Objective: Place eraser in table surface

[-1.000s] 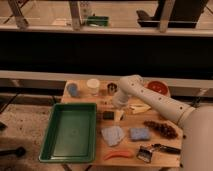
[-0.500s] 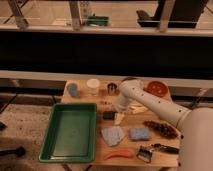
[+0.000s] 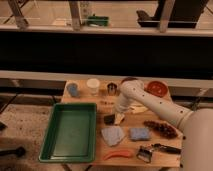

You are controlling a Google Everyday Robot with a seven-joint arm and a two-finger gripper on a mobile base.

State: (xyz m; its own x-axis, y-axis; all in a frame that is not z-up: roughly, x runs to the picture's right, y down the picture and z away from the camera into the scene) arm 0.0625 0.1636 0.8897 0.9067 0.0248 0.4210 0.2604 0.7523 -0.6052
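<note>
The eraser is a small dark block seen against the table surface, just right of the green tray. My gripper is at the end of the white arm, which reaches down from the elbow near the table's back. The gripper's tip is right at the eraser. I cannot tell whether the eraser rests on the wood or is held just above it.
A green tray fills the left side. A grey-blue cloth, a blue sponge, an orange piece and a black-handled brush lie in front. Dark grapes, a red bowl, cups and a metal can stand behind and right.
The gripper has come down slightly toward the tabletop. Nothing else has moved.
</note>
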